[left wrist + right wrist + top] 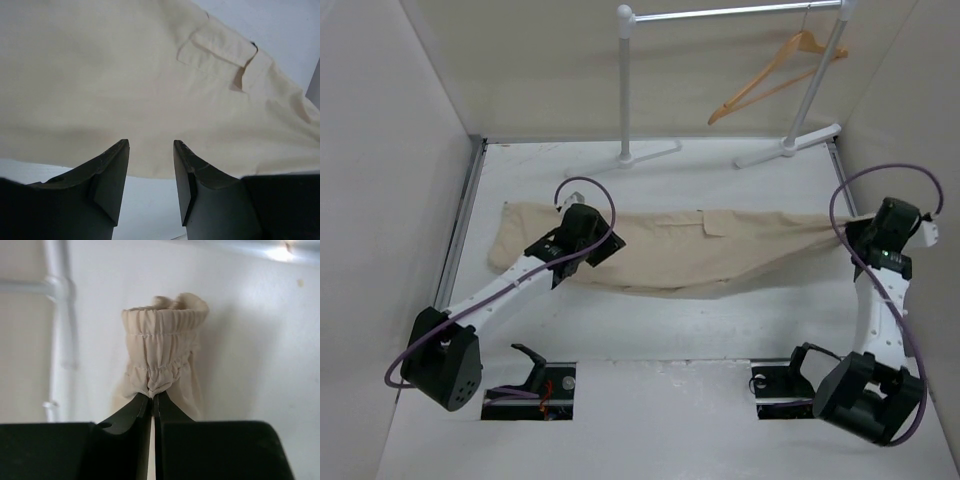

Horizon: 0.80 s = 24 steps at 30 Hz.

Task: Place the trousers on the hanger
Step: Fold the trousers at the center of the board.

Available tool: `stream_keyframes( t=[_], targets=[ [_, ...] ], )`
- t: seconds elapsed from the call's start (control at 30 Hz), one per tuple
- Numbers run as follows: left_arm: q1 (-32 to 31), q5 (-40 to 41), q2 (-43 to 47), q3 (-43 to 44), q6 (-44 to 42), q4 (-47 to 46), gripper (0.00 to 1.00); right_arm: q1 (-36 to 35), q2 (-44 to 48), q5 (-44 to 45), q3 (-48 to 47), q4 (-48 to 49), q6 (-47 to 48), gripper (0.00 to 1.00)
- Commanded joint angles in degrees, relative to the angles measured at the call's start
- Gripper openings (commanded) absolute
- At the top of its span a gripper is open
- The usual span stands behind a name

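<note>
Trousers (720, 255) spread across table (720, 335), gathered end pinched — right end effector (152, 398)

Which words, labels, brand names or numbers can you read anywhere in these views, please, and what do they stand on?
None: no readable text, label or number shows on the trousers, the hanger, the white garment rail or the table in any view.

Left arm (500, 288): extended forward; left gripper (151, 146) fingers (112, 172) parted. Right arm (880, 300): bent upright; right gripper (152, 401) fingers (131, 416) pinched on trousers (165, 340).
</note>
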<state>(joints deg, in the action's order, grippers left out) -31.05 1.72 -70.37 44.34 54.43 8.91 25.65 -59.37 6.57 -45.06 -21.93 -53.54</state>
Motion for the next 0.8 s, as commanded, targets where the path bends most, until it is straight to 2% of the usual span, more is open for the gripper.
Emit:
stream_keyframes(
  t=[0.0,0.17,0.3,0.47,0.57,0.67,0.77],
  targets=[
    [-0.9,2.32,1.2,5.75,-1.52,3.56,0.39,2.08,3.21,5.3,-10.11,-3.37,4.31,0.09],
    [-0.99,4.87,2.43,10.94,-2.75,8.84,0.4,2.61,2.6,2.49,-21.19,-6.28,10.55,0.11],
    [1.38,6.81,4.97,12.26,-4.07,12.09,0.42,-6.33,2.68,1.43,-23.93,-6.63,12.84,0.11],
    [10.33,7.07,11.12,11.3,-6.62,15.17,0.43,-23.2,3.21,6.16,-24.46,-8.21,13.37,0.1],
    [17.97,6.46,14.72,10.69,-7.32,15.18,0.43,-36.54,0.41,13.01,-28.75,-10.05,11.62,0.1],
    [24.39,5.67,16.49,9.54,-6.8,14.13,0.44,-49.47,-5.9,17.85,-34.55,-10.41,8.9,0.1],
    [29.67,4.0,17.45,8.05,-6.62,12.37,0.44,-60.64,-16.79,20.67,-42.19,-9.97,6.79,0.09]
  ],
)
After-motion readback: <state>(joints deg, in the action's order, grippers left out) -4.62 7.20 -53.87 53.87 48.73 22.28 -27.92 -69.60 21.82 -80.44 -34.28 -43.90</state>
